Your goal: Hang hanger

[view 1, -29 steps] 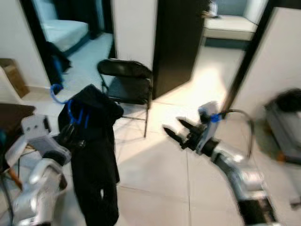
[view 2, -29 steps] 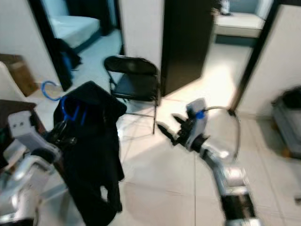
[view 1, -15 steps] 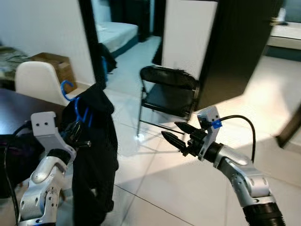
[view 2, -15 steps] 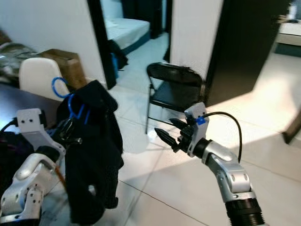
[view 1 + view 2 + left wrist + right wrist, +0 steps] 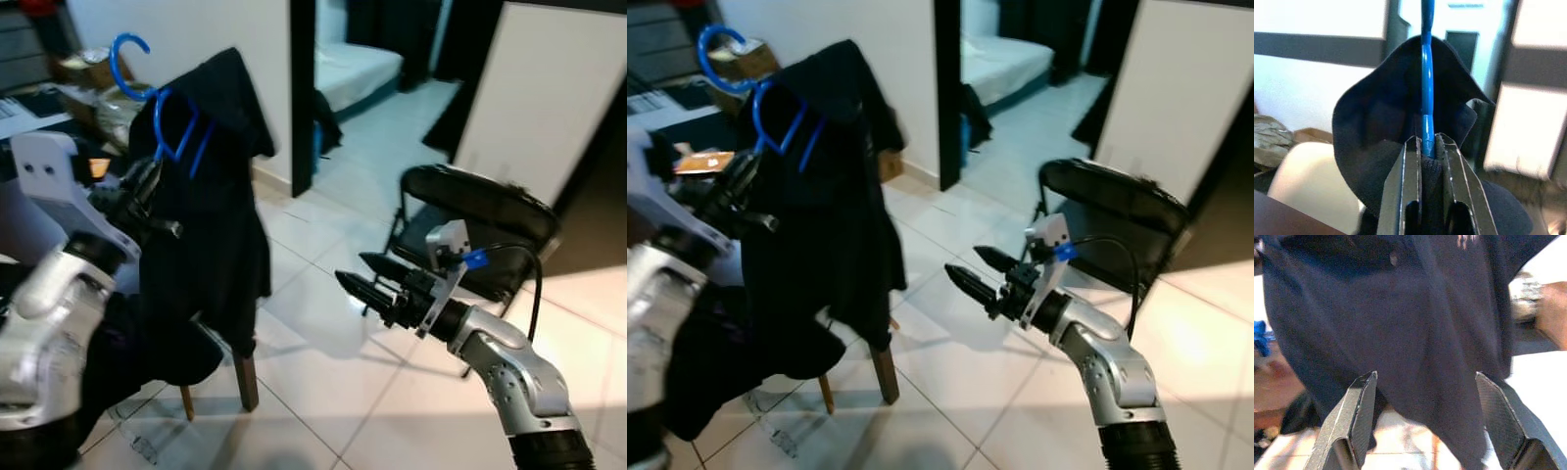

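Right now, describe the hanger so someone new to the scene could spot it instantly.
Start at the robot's left arm, raised on its left side. Its left gripper has its fingers clamped on the blue hanger, which carries a dark garment. Its bright blue open hook sticks up above the cloth, the only blue loop among dark fabric.

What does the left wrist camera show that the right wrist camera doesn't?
The left wrist view shows the left gripper shut on the blue hanger, whose neck rises out of the garment's collar. The right wrist view shows the right gripper with its fingers wide apart, holding nothing, pointed at the hanging cloth. Both show the dark garment draped on that hanger.
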